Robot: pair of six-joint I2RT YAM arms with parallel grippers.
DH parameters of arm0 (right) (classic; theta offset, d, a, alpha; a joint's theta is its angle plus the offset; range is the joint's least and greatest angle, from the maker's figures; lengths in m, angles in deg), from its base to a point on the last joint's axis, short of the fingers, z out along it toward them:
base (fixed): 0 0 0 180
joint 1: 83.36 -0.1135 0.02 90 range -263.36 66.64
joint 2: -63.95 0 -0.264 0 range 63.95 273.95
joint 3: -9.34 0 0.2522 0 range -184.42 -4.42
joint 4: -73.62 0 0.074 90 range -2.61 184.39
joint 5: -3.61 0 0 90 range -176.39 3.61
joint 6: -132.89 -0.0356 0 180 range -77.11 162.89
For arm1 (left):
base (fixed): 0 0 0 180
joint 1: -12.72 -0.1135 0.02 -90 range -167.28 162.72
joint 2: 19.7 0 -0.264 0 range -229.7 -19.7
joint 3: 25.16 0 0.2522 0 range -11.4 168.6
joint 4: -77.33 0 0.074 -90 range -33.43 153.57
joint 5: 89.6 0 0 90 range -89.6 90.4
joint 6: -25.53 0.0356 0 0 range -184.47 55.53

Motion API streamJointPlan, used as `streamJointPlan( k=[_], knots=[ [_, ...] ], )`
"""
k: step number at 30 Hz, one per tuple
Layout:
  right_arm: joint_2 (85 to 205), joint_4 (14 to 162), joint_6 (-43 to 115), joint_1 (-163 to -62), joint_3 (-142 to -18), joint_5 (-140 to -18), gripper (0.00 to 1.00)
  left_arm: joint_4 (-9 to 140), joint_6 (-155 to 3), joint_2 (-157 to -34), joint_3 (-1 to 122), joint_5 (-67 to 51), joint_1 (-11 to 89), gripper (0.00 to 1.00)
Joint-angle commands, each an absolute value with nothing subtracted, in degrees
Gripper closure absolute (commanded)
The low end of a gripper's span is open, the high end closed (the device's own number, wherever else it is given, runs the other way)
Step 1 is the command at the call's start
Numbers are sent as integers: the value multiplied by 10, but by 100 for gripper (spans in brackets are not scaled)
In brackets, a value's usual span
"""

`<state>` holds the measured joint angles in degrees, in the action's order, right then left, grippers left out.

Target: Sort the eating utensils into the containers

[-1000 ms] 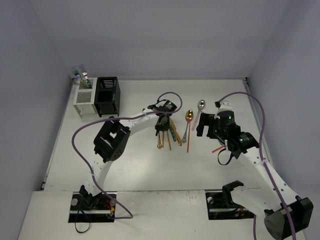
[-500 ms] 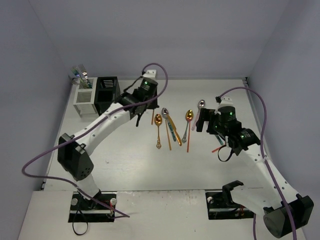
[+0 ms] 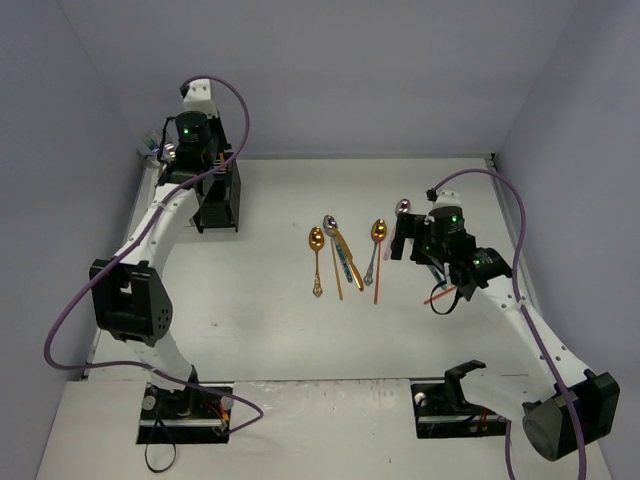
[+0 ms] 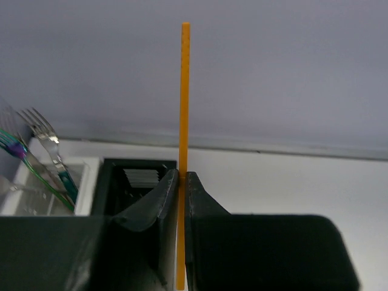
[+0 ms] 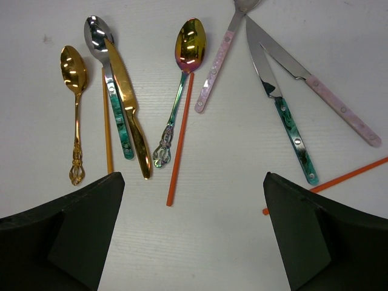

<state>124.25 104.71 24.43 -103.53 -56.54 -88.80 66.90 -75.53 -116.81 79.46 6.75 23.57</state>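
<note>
While white caddy holds forks, black caddy adjoins.

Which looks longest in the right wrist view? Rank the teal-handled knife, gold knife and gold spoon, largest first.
1. teal-handled knife: clearly the longest.
2 and 3. gold knife and gold spoon: they look about equal in length, so I won't rank one above the other.
</note>
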Motion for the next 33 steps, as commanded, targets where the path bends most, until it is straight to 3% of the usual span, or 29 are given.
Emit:
streamJointPlan(
  k=[1,14,27,33],
  knots=[
    [1258,1018,238,-1031,-594,-921,2,851,-720,-1206,837,6,188,100],
    [1286,1007,235,-1031,-590,-954,2,1020,-747,-1362,872,-47,131,100],
    [1294,1003,235,-1031,-587,-951,2,1096,-745,-1355,750,-48,131,100],
    [1272,1002,231,-1030,-573,-940,2,1107,-742,-1330,707,-48,131,87]
  ],
)
